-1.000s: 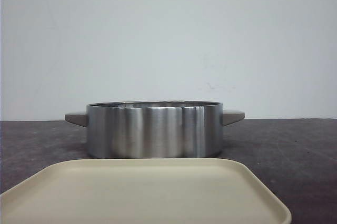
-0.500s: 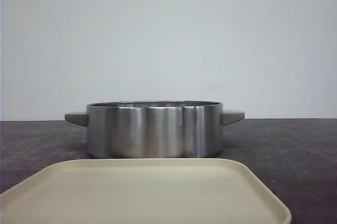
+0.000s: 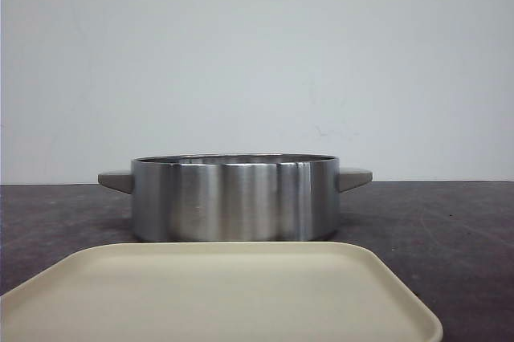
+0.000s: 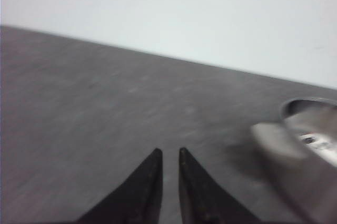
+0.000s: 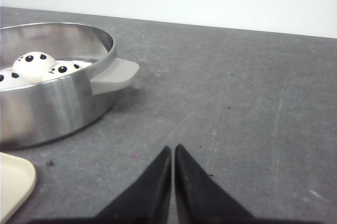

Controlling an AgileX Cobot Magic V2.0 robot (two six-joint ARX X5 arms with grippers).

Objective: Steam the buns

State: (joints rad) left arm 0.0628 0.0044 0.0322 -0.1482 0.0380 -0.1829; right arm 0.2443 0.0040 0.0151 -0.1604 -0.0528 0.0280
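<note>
1. Buns (image 5: 32,66) with panda faces sit inside the shiny pot (image 3: 234,200); three faces show, and the rest of the pot is hidden.
2. Plate (image 3: 221,292) lies bare, just near of the pot.
3. Left end effector (image 4: 168,156) is nearly closed and holds nothing, low over the surface (image 3: 450,230) left of the pot.
4. Right end effector (image 5: 172,152) is pinched together and holds nothing, right of the pot.
5. Loading looks done. Next the pot may need a lid, but none shows.
6. The surface is dark grey; the wall (image 3: 257,53) is plain white.
</note>
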